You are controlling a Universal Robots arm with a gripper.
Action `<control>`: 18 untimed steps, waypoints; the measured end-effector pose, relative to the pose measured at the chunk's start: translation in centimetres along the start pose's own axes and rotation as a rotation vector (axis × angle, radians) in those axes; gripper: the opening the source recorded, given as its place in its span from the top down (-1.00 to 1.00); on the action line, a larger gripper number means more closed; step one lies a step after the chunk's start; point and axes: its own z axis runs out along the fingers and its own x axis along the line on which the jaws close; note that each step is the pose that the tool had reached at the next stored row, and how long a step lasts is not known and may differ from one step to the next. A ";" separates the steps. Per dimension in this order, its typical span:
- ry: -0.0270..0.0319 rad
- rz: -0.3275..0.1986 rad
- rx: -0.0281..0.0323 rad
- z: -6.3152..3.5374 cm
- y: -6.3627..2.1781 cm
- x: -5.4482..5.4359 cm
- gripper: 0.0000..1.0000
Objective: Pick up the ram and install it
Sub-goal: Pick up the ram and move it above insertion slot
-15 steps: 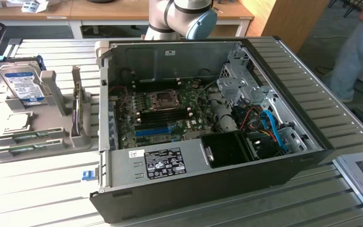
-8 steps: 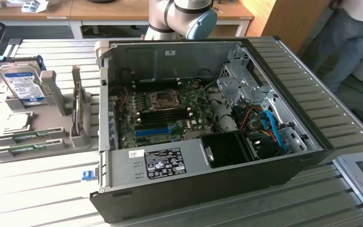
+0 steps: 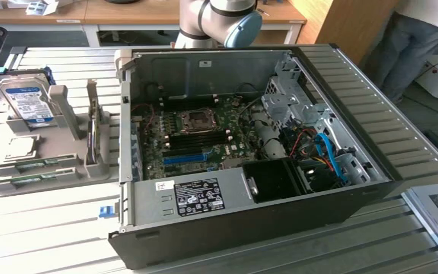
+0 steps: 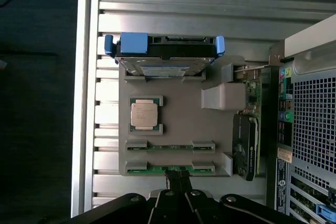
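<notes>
The ram (image 4: 156,168), nearer of two green sticks lying flat in the grey holder (image 4: 184,114), at the exterior view's left of the open computer case (image 3: 280,228), processor (image 4: 145,114) and hard drive (image 4: 165,70) farther back, your gripper (image 4: 177,174) well away from the ram, fingers pressed together.

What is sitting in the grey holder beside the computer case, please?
A hard drive, a processor chip, a ram stick, an upright card, and a second ram stick.
</notes>
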 end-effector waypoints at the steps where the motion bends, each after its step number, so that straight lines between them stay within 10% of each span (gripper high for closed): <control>1: 0.0000 -0.002 -0.0001 0.00 0.00 0.0 0.80; 18: 0.0012 -0.049 -0.0012 0.00 0.00 0.0 0.80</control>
